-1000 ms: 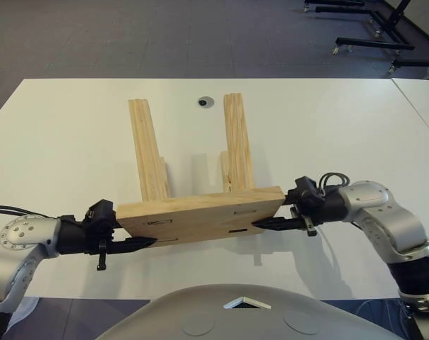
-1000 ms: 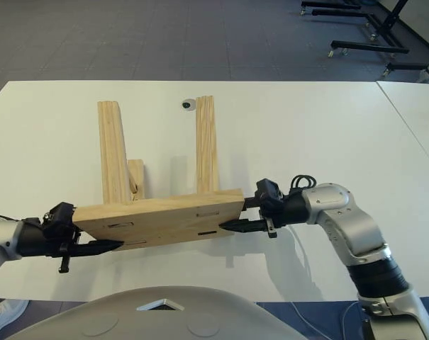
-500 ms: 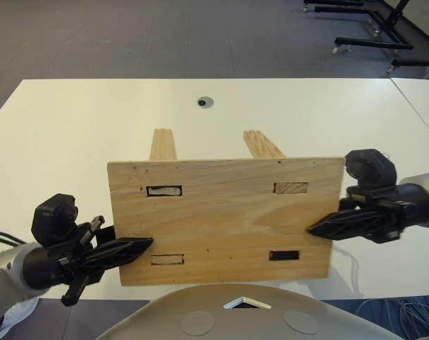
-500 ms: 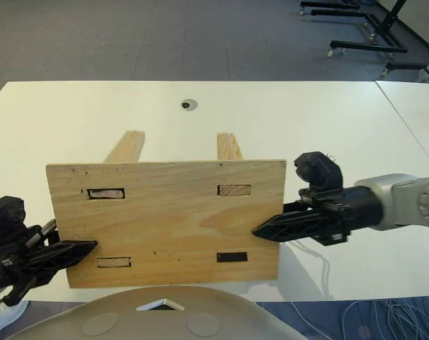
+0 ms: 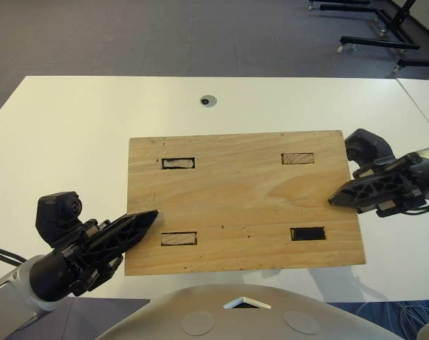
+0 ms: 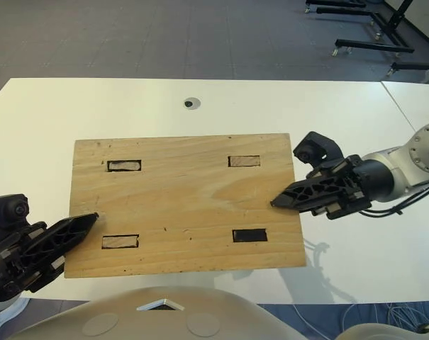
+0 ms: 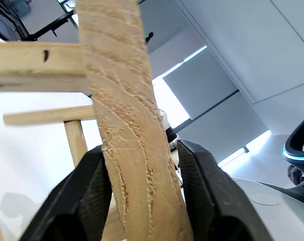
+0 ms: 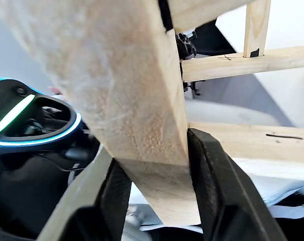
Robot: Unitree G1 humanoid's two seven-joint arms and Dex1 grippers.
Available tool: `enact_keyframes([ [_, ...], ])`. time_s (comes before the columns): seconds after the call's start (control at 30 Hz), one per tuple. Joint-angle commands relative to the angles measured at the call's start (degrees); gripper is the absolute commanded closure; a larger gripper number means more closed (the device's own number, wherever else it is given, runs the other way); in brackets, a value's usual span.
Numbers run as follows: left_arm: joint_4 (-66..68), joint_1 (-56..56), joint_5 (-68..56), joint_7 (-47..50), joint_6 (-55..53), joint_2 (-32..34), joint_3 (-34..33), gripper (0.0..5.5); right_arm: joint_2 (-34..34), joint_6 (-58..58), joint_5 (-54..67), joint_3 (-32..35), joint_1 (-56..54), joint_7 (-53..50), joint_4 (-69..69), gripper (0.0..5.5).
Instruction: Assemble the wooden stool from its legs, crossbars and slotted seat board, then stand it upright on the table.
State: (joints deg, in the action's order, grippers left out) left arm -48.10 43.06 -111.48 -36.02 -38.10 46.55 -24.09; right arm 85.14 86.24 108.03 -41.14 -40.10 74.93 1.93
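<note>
Left gripper [image 7: 141, 175] clamped on seat board [image 7: 125, 100] edge.
Fingers [image 7: 204, 196] flank it; crossbars [image 7: 36, 66] behind.

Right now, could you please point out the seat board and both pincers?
seat board [image 5: 242, 202]: left eye view, bare top face.
left pincer [image 5: 152, 214]: left eye view, between its fingertips.
right pincer [image 5: 333, 201]: left eye view, between its fingertips.

seat board [image 5: 242, 202] blocks table [image 5: 72, 120] centre, grommet [image 5: 209, 101] beyond

Seat board [image 5: 242, 202] rotated — now flat, facing upward.
</note>
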Motion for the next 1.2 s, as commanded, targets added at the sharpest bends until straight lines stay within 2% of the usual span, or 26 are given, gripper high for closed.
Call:
enact_keyframes([
  [0.03, 8.2, -5.4, -1.5, 2.0, 2.8, -3.1, -1.4, 2.68, 1.0, 2.1, 5.0, -2.6, 2.2, 5.4, -0.4, 3.91],
  [0.13, 10.2, -7.5, -1.5, 4.2, 1.5, -4.1, -1.0, 2.17, -0.3, 1.0, 5.0, -2.7, 2.5, 4.7, -1.7, 3.91],
  [0.2, 10.6, -8.4, -1.5, 4.9, 0.8, -4.4, -1.2, 1.81, -1.3, -2.5, 5.0, -0.1, 5.4, 0.5, -1.3, 3.91],
  [0.27, 11.0, -9.3, -1.5, 5.4, -0.2, -4.2, -1.5, 1.48, -3.1, -7.2, 5.0, 4.8, 10.2, -4.8, -0.8, 3.45],
  [0.37, 11.3, -10.3, -1.5, 6.2, -1.1, -4.1, -2.0, 0.90, -9.4, -14.9, 5.0, 17.4, 19.9, -16.6, 0.2, 2.77],
  [0.5, 11.2, -10.6, -1.5, 7.4, -1.2, -5.0, -2.6, 0.33, -15.0, -14.3, 5.0, 30.6, 27.0, -22.5, -0.6, 2.07],
  [0.6, 11.6, -11.0, -0.1, 6.8, -1.1, -6.4, -2.6, 0.12, -23.0, -17.3, 5.0, 37.6, 29.9, -27.6, 4.9, 1.89],
  [0.7, 13.1, -13.4, 2.4, 6.2, -0.3, -8.2, -1.7, 0.12, -33.5, -20.0, 5.0, 43.6, 28.9, -36.1, 3.6, 1.89],
  [0.77, 14.1, -15.1, 3.5, 5.8, -0.4, -8.7, -1.5, 0.12, -36.7, -19.8, 5.0, 46.3, 30.1, -38.3, 5.0, 1.89],
  [0.97, 15.3, -17.6, 5.9, 4.2, -1.6, -9.7, -0.8, 0.12, -35.2, -12.6, 5.0, 51.9, 31.0, -35.6, 1.3, 1.89],
  [1.2, 15.2, -19.2, 8.3, 4.1, -2.0, -11.2, 0.7, 0.12, -28.6, -5.8, 5.0, 49.3, 33.2, -31.7, -2.3, 1.89],
])
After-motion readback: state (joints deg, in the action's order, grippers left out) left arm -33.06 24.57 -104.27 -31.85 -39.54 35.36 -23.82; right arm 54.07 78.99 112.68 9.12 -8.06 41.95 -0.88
